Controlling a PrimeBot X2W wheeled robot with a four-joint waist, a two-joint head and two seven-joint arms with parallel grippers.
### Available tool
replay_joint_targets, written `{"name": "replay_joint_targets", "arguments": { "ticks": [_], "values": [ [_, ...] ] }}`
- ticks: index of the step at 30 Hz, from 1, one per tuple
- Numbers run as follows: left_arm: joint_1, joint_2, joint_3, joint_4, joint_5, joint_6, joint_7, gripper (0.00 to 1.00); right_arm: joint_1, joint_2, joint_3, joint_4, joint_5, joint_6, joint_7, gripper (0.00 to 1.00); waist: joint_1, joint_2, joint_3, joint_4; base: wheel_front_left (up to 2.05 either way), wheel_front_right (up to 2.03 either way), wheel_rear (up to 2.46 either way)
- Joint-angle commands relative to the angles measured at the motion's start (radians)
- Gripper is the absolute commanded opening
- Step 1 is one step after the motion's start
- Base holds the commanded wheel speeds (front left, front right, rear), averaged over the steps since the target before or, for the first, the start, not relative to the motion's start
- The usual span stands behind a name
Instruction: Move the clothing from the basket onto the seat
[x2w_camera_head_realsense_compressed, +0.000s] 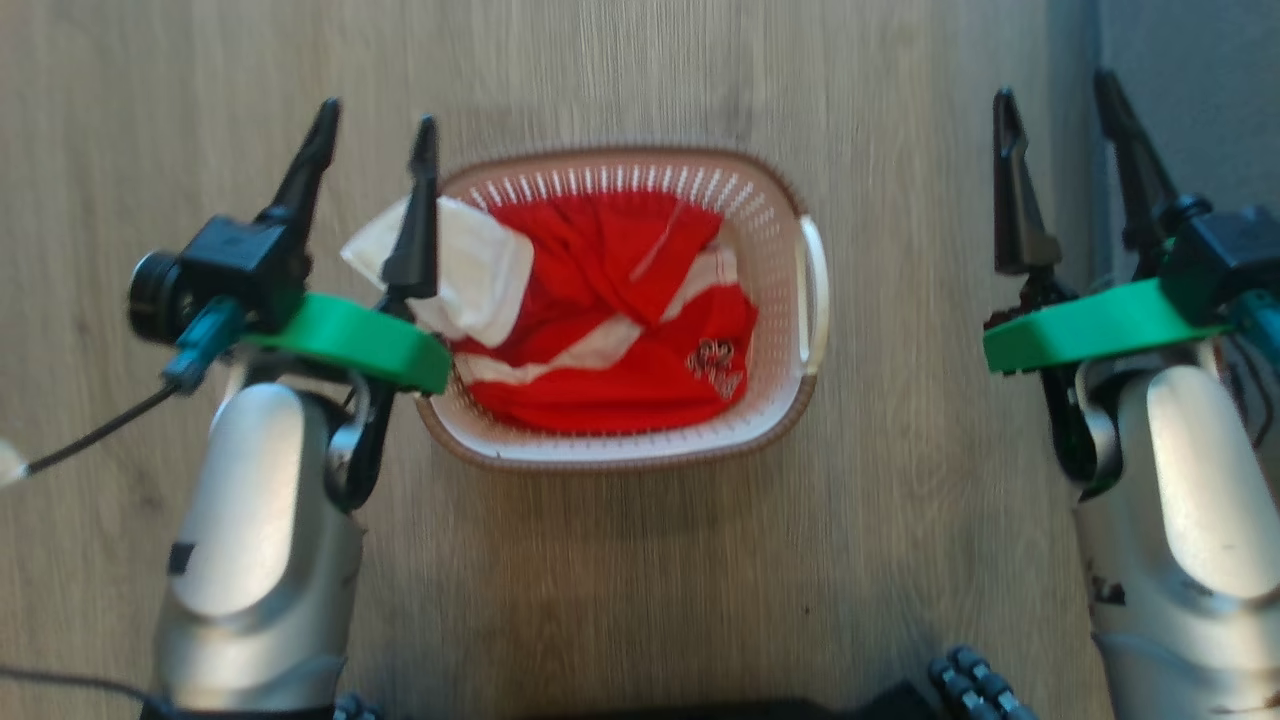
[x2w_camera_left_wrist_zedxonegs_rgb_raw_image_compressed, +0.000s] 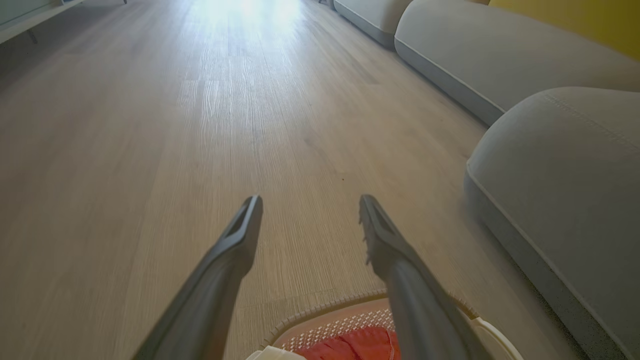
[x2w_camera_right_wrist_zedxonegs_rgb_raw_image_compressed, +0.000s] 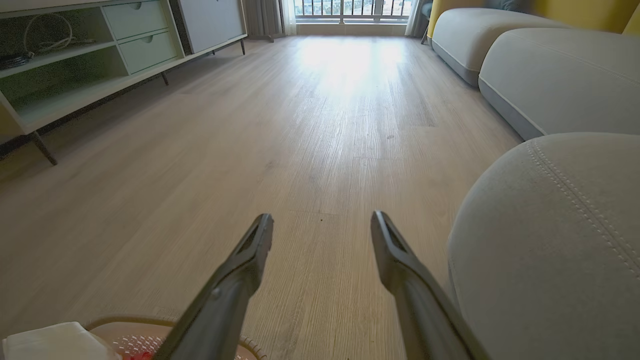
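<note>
The cream basket (x2w_camera_head_realsense_compressed: 780, 240) with a brown rim stands on the wood floor in the middle of the head view. Inside lies the red clothing (x2w_camera_head_realsense_compressed: 620, 330) with white stripes and a logo; a white cloth piece (x2w_camera_head_realsense_compressed: 475, 270) drapes over the basket's left rim. My left gripper (x2w_camera_head_realsense_compressed: 378, 125) hangs open above the basket's left edge, one finger crossing the white cloth. My right gripper (x2w_camera_head_realsense_compressed: 1058, 95) stands open to the right of the basket, by the grey seat (x2w_camera_head_realsense_compressed: 1190, 90). The seat (x2w_camera_right_wrist_zedxonegs_rgb_raw_image_compressed: 550, 240) bulks at the right of the right wrist view, beside my open gripper (x2w_camera_right_wrist_zedxonegs_rgb_raw_image_compressed: 322, 222). The left wrist view shows my open gripper (x2w_camera_left_wrist_zedxonegs_rgb_raw_image_compressed: 310, 202), the basket rim (x2w_camera_left_wrist_zedxonegs_rgb_raw_image_compressed: 320, 310) and the seat (x2w_camera_left_wrist_zedxonegs_rgb_raw_image_compressed: 560, 170).
More grey cushions (x2w_camera_right_wrist_zedxonegs_rgb_raw_image_compressed: 550, 70) line the right side further on. A low cabinet with drawers and shelves (x2w_camera_right_wrist_zedxonegs_rgb_raw_image_compressed: 75, 55) runs along the left wall. Bare wood floor (x2w_camera_right_wrist_zedxonegs_rgb_raw_image_compressed: 325, 125) stretches ahead toward a window. A cable (x2w_camera_head_realsense_compressed: 90, 435) trails from my left wrist.
</note>
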Motion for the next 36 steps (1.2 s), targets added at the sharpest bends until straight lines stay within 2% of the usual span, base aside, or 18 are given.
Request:
{"name": "replay_joint_targets", "arguments": {
  "ticks": [1, 5, 9, 15, 22, 26, 36],
  "values": [
    [-0.012, 0.014, 0.009, -0.014, 0.012, 0.0, -0.01, 1.0, -0.006, 0.007, 0.015, -0.037, -0.006, 0.0, -0.009, 1.0, -0.0005, 0.0, 0.108, -0.009, 0.0, 0.0, 0.0],
    [-0.089, 0.014, -0.069, 0.062, 0.041, 0.007, -0.01, 1.0, -0.038, 0.008, 0.017, -0.052, -0.008, 0.0, -0.009, 1.0, -0.0005, 0.0, 0.163, -0.011, 0.0, 0.0, 0.0],
    [-0.192, 0.014, -0.155, 0.207, 0.055, 0.029, -0.007, 1.0, -0.064, 0.009, 0.028, -0.071, -0.008, 0.0, -0.009, 1.0, -0.0005, 0.0, 0.216, -0.014, 0.0, 0.0, 0.0],
    [-0.354, 0.014, -0.289, 0.405, 0.044, 0.065, 0.106, 1.0, -0.087, 0.011, 0.043, -0.093, -0.002, 0.0, -0.009, 1.0, -0.0005, 0.0, 0.279, -0.03, 0.0, 0.0, 0.0],
    [-0.472, 0.014, -0.419, 0.541, -0.018, 0.088, 0.213, 1.0, -0.097, 0.013, 0.047, -0.101, 0.005, 0.0, -0.009, 1.0, -0.0005, 0.0, 0.328, -0.048, 0.0, 0.0, 0.0],
    [-0.537, 0.014, -0.463, 0.625, -0.041, 0.109, 0.248, 1.0, -0.108, 0.015, 0.055, -0.106, 0.011, 0.0, -0.009, 1.0, -0.0005, 0.0, 0.35, -0.065, 0.0, 0.0, 0.0],
    [-0.648, 0.014, -0.547, 0.8, -0.08, 0.114, 0.341, 1.0, -0.118, 0.019, 0.076, -0.107, 0.028, 0.0, -0.009, 1.0, -0.0005, 0.0, 0.368, -0.108, 0.0, 0.0, 0.0]
  ]
}}
